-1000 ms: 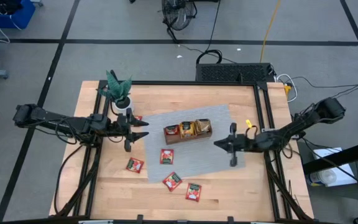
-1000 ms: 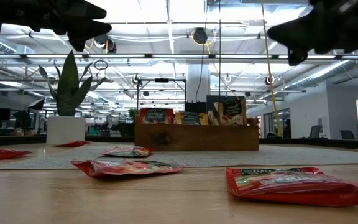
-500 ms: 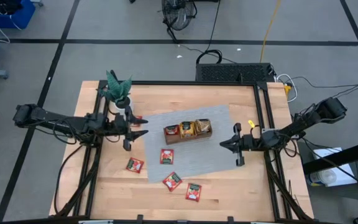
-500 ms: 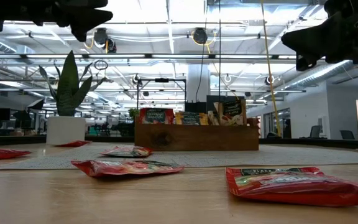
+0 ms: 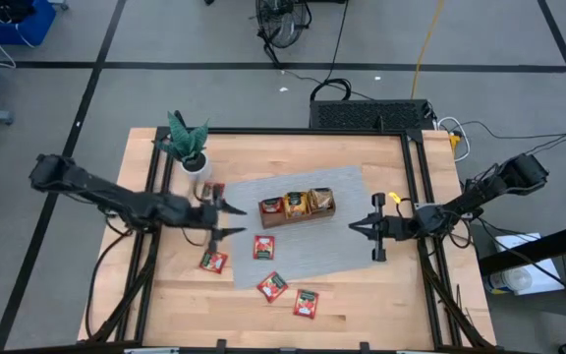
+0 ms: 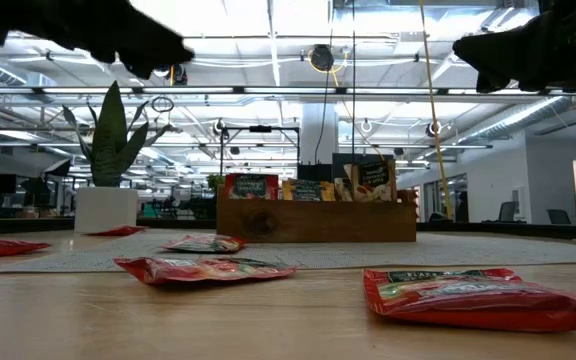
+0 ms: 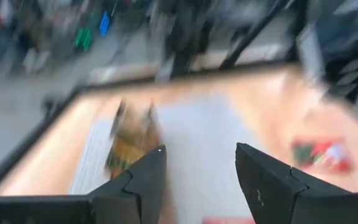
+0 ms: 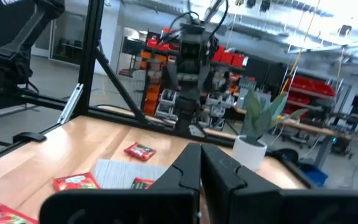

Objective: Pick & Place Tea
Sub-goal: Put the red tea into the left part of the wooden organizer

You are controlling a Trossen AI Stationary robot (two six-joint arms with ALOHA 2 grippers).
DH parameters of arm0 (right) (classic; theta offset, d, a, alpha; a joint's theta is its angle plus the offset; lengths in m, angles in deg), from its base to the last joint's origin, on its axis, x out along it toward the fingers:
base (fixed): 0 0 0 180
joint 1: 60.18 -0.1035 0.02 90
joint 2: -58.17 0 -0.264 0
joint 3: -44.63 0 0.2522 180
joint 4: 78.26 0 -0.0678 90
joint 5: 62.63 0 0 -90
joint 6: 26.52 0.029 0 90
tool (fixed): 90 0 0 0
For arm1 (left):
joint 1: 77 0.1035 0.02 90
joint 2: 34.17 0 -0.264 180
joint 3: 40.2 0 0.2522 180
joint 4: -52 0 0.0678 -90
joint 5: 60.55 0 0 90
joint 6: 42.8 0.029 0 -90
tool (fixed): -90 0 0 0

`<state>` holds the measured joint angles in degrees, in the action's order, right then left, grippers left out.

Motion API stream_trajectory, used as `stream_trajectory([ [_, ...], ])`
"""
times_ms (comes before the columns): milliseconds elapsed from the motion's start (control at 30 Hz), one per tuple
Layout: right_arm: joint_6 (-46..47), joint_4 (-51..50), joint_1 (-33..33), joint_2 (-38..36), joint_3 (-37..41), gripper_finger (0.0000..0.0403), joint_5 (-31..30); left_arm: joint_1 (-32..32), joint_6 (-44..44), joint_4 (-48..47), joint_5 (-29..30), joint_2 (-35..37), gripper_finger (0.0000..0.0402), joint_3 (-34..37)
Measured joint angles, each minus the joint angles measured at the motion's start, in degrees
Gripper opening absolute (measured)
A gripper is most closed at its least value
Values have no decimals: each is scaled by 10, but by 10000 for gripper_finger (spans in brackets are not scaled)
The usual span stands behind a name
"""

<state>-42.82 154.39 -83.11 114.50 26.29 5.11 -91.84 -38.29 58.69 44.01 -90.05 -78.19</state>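
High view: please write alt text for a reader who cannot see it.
Seen from above, a wooden tray of tea sachets sits on a grey mat mid-table, with five red sachets lying loose beside and in front of it. The open left gripper hovers left of the tray; the shut right gripper waits to its right. A potted plant stands at the back left.

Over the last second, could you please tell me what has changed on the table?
The left gripper, open and empty, swung toward the front of the table, above the loose tea sachets. The right gripper, shut, drew back toward its side. The sachets, wooden tray and plant stayed put.
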Motion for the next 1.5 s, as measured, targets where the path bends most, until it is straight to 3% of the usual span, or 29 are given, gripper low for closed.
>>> stream_trajectory([
  [167,-10,2,0,0,0,0,0,-50,-137,-266,154,-125,195,-143],
  [333,-10,2,0,0,0,0,0,-72,-192,-390,165,-244,195,-252],
  [667,-13,2,0,0,0,0,-1,-77,-260,-401,164,-393,195,-285],
  [833,-13,2,0,0,0,0,-1,-68,-204,-405,169,-441,195,-285],
  [1300,23,-16,0,0,0,0,-1,-3,-202,-407,204,-458,195,-285],
  [1500,23,-23,0,0,0,0,-1,12,-220,-423,122,-458,195,-285],
])
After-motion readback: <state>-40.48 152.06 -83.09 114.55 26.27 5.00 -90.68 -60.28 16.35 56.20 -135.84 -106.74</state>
